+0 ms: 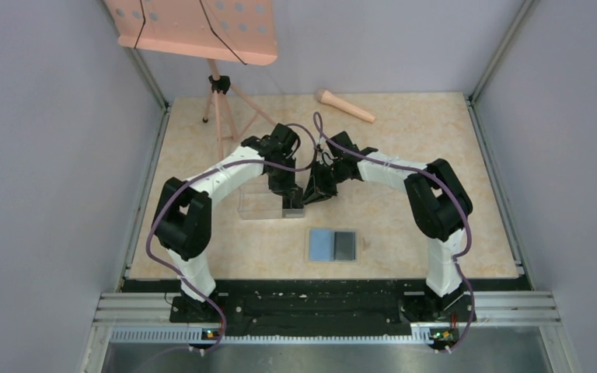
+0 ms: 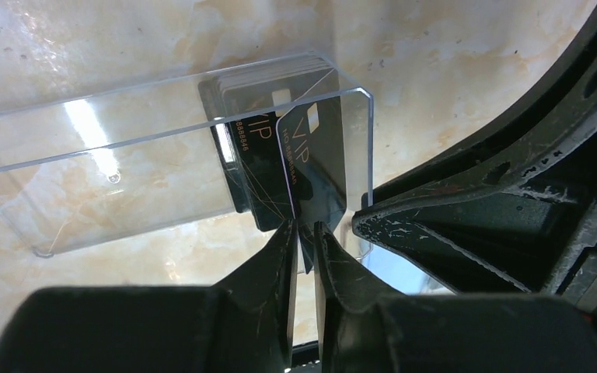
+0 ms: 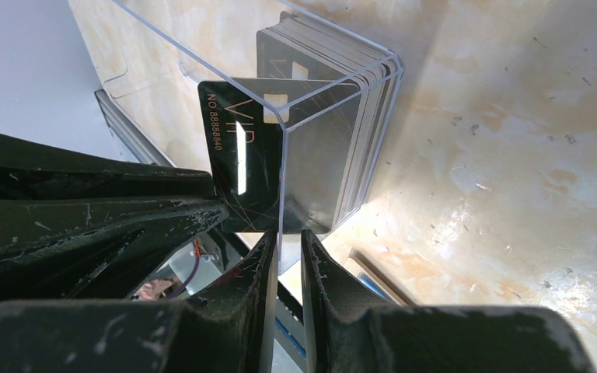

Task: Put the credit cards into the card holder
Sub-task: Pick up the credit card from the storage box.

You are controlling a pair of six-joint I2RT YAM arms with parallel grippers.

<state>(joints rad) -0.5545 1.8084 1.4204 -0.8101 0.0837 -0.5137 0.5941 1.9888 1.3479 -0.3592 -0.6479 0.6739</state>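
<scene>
At clear box [image 1: 256, 207] end: left fingers [image 2: 274, 268] pinch one black card [image 2: 316, 167]; right fingers [image 3: 250, 276] clamp box wall. Best drawn straight out, box braced.

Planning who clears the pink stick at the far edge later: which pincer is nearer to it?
Right. The right pincer hangs at the clear box, near-side and slightly left of the pink stick; the left pincer is alongside it, further left and further away.
</scene>
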